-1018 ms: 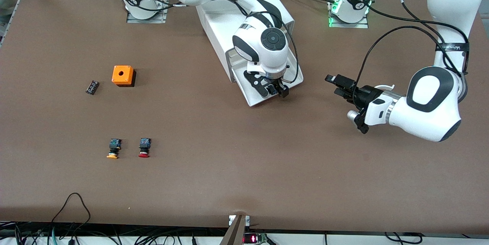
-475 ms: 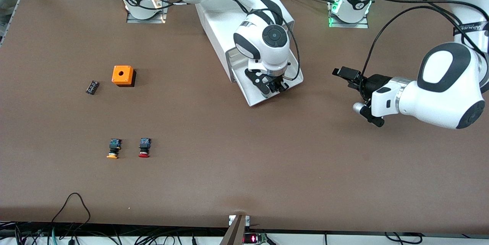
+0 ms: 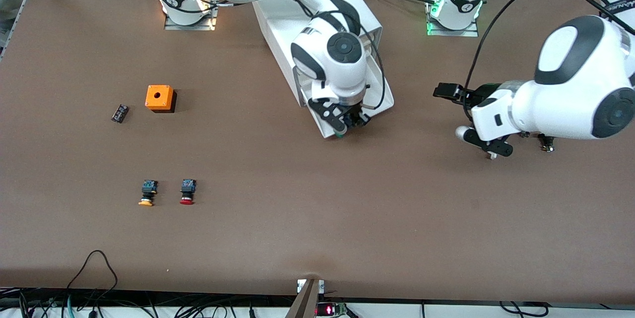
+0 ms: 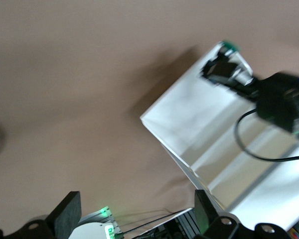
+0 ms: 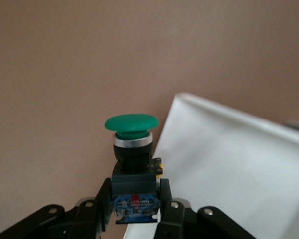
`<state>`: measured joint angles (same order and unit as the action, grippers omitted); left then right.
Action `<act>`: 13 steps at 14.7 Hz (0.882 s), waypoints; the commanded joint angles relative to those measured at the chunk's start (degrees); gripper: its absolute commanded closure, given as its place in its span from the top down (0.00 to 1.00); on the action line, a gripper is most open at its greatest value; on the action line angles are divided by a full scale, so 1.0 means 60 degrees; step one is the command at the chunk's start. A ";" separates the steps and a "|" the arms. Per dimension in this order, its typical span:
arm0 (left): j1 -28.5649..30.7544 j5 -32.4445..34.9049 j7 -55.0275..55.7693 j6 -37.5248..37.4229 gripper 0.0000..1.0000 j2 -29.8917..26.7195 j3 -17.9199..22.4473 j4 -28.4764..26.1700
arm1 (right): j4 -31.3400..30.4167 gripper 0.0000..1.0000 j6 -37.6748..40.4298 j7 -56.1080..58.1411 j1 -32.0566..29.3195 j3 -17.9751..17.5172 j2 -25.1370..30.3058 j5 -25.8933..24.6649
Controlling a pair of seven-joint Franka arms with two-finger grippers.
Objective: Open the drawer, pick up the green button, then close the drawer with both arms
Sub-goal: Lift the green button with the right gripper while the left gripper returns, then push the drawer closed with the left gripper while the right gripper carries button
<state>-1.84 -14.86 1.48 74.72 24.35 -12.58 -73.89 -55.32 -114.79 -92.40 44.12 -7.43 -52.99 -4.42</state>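
The drawer (image 3: 383, 97) stands pulled out of the white cabinet (image 3: 297, 15). My right gripper (image 3: 346, 124) is over the drawer's front edge, shut on the green-capped button (image 3: 340, 134). In the right wrist view the fingers (image 5: 165, 196) clamp the button's black-and-blue body and its green cap (image 5: 132, 123) points away from the wrist, with the drawer's white floor (image 5: 229, 164) beside it. My left gripper (image 3: 449, 93) is open and empty, up over the bare table beside the drawer toward the left arm's end. The left wrist view shows the drawer (image 4: 199, 119) and the wide-apart fingers (image 4: 66, 215).
An orange box (image 3: 159, 97) and a small black part (image 3: 119, 112) lie toward the right arm's end. A yellow-capped button (image 3: 147, 192) and a red-capped button (image 3: 187, 191) lie nearer the front camera. The table's front edge has cables.
My right gripper has shifted toward the drawer's front edge, and the green button now shows in it. My left arm has drawn back from the drawer toward its own end and its wrist has turned.
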 commanded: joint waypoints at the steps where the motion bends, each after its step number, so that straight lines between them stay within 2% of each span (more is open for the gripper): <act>1: -0.0496 0.0762 0.1169 0.0421 1.00 -0.0074 0.0003 -0.0033 | 0.0095 0.00 0.0220 0.1800 -0.0831 -0.0153 -0.0002 -0.0084; 6: -0.1127 0.1128 0.4670 0.2060 1.00 0.0013 0.0017 -0.0749 | -0.0036 0.00 0.0235 0.5563 -0.2238 -0.0183 -0.0002 -0.0040; 9: -0.1830 0.2005 0.6238 0.3539 1.00 0.0071 0.0032 -0.1744 | -0.0446 0.00 0.0250 0.7703 -0.2941 -0.0183 -0.0002 -0.0011; 13: -0.2504 0.2037 0.7954 0.5618 1.00 0.0247 0.0047 -0.3076 | -0.1091 0.00 0.0177 1.0383 -0.3849 -0.0183 -0.0016 -0.0011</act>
<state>-15.00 -4.30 44.75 102.98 26.66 -12.70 -87.39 -59.35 -113.54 -37.80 23.93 -7.45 -53.79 -4.40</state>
